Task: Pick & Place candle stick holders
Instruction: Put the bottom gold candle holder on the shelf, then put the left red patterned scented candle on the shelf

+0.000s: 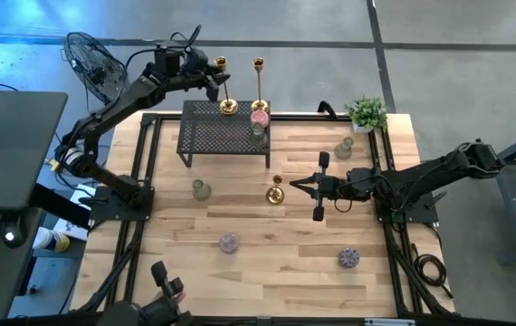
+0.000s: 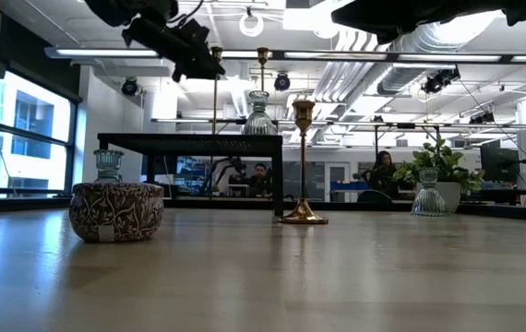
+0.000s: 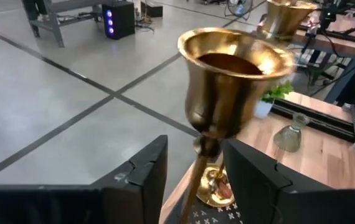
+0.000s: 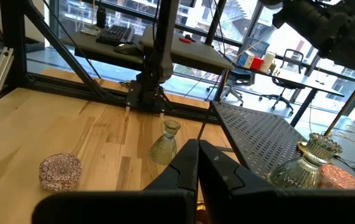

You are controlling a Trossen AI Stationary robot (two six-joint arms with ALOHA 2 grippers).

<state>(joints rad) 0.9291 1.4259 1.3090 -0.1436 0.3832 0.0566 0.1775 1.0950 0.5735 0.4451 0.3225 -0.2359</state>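
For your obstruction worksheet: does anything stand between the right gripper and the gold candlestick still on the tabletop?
Nothing visible does. The right gripper, shut, points at the gold candlestick on the bare table beside it, with only open wood between them. The black mesh rack sits farther back, outside that line.

Overhead, table-level and two close wrist views, all sharing the black mesh rack [image 1: 225, 132].

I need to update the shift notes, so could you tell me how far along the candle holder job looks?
Done: two gold candlesticks, a pink holder and a green holder stand on the black mesh rack. In hand: the left gripper, fingers apart, straddles one candlestick. Left: a gold candlestick beside the shut right gripper, and four small holders on the table.
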